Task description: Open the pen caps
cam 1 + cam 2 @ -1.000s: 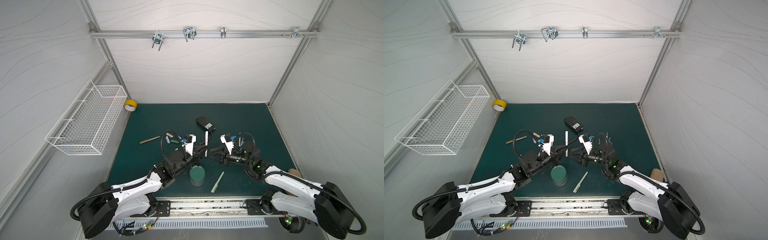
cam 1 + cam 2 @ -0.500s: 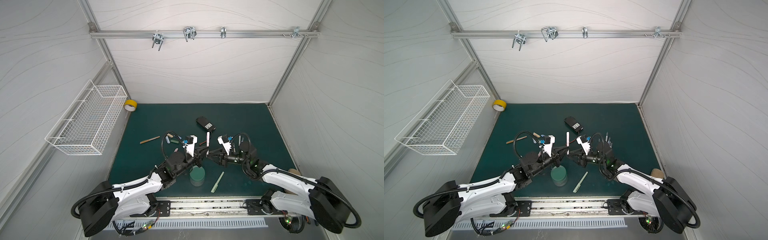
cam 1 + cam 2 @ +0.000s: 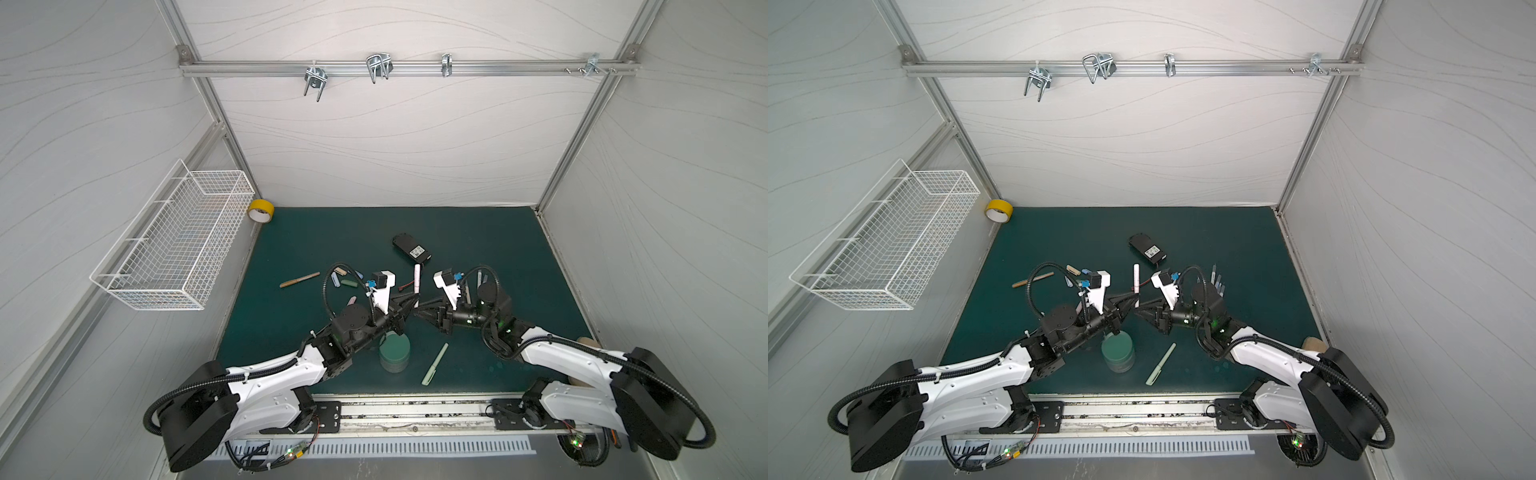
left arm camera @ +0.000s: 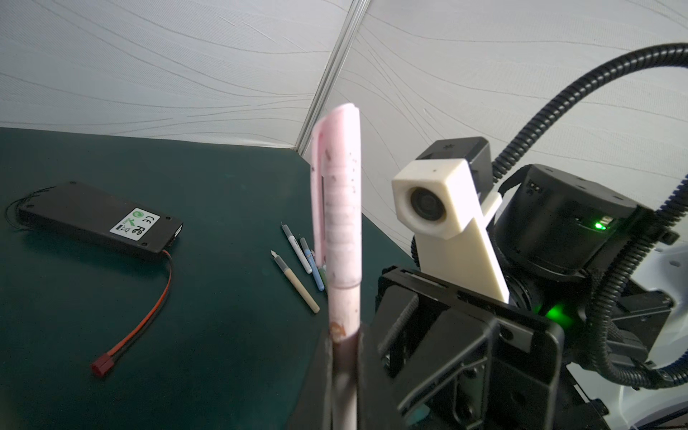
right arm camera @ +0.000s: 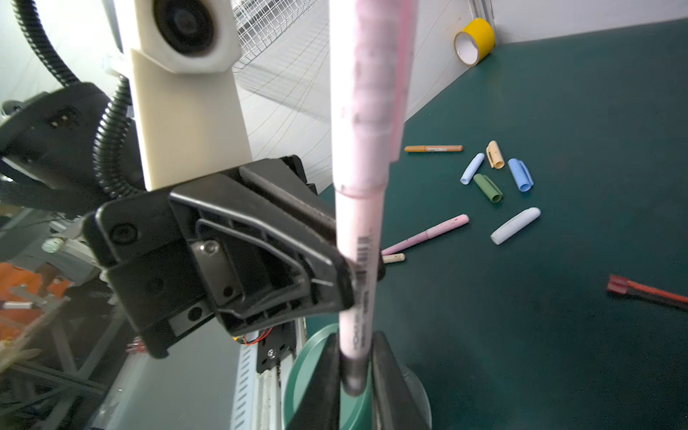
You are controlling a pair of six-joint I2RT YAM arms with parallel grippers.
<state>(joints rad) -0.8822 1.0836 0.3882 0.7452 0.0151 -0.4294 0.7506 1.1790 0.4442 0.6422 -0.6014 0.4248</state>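
Over the green mat (image 3: pixel 478 249), right end effector (image 5: pixel 353 368) has closed onto the pink pen (image 4: pixel 344 305) left end effector (image 4: pixel 344 357) grips

Both top views look down from high above onto the whole green mat (image 3: pixel 478 232), nearly alike. The wrist views face each other at close range, sharing the upright pink pen (image 4: pixel 340 223) between them

Loose pen caps (image 5: pixel 487 188): five, left half of the tabletop (image 3: pixel 478 232) – two blue, one tan, one green, one whitish. Bare pen bodies (image 4: pixel 296 283): four, right half, one half hidden. Pink pens: two – upright pink pen (image 4: pixel 337 223), lying pink pen (image 5: pixel 428 234). One brown pen (image 3: pixel 299 279), one pale green pen (image 3: pixel 434 363) near the front edge. One battery pack (image 3: pixel 411 249), one round green container (image 3: pixel 394 353), one tape roll (image 3: pixel 260 210), far left corner.
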